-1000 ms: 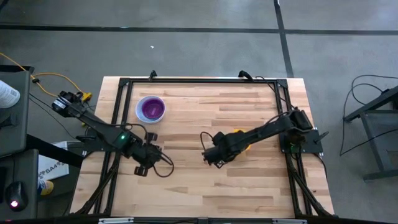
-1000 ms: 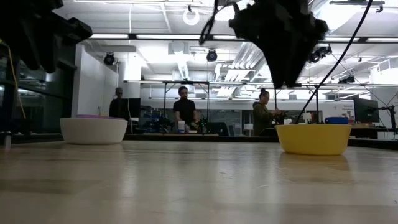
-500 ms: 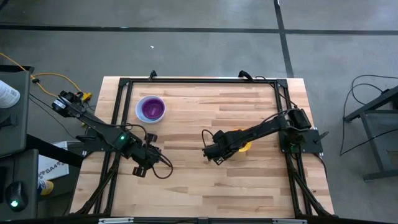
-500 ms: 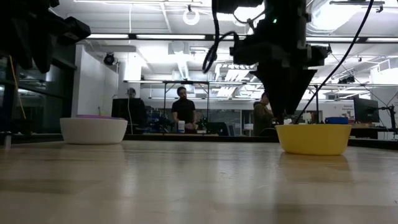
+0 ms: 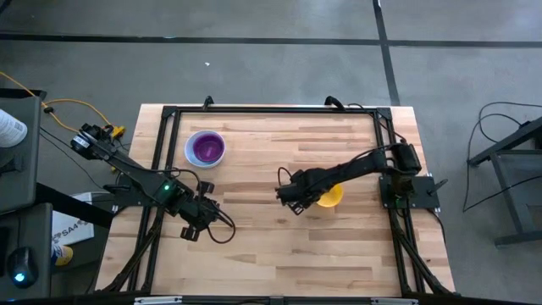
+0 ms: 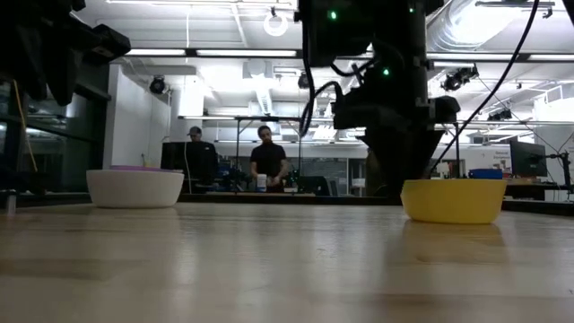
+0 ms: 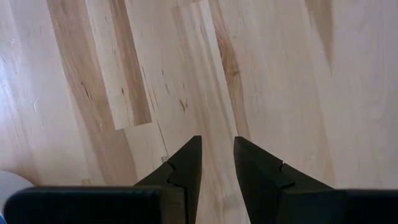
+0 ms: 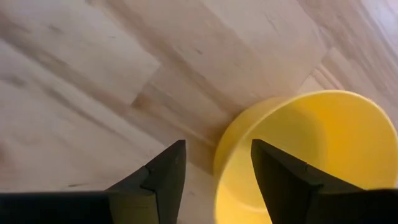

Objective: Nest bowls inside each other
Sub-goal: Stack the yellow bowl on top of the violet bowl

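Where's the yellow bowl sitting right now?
In the high view the small round yellow plastic bowl sits right of the table's centre, partly under the right arm, whose open right gripper hovers beside its rim.

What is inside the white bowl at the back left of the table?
The white bowl holds a purple bowl, nested in it. From above, only purple shows inside; anything under the purple bowl is covered. The yellow bowl sits apart, empty.

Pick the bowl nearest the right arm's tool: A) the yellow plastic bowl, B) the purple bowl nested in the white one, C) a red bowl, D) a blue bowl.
A: the right tool hangs open right at the rim of the round yellow plastic bowl, which sits alone on the light wooden table; the high view shows the same.
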Controlling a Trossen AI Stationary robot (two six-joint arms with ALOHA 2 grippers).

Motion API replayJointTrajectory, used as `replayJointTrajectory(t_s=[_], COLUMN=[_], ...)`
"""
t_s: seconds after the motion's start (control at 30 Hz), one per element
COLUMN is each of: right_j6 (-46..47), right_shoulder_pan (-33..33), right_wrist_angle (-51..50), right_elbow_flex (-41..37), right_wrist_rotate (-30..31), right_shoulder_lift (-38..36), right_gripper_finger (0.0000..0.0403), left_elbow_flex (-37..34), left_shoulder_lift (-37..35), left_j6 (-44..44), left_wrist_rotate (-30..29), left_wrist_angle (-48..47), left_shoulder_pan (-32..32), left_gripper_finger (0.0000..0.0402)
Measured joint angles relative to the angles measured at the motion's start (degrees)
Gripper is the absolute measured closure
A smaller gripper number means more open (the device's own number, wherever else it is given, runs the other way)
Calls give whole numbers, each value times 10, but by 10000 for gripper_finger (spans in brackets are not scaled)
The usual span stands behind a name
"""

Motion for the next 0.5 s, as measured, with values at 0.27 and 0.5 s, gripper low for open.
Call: replayJointTrajectory(t_s=[0.27, 0.5], right_j6=[2, 0], right_shoulder_pan=[-8, -8], right_wrist_angle=[4, 8], right_elbow_flex=[-14, -14], right_wrist_rotate=[-12, -17], right_shoulder_lift=[0, -2], right_gripper_finger=[227, 245], left_elbow_flex=[0, 0], left_shoulder_lift=[0, 0], left_j6=[0, 0], left_wrist_rotate=[0, 0], left_wrist_angle=[0, 0], left_shoulder_pan=[0, 0], left_gripper_finger=[309, 309])
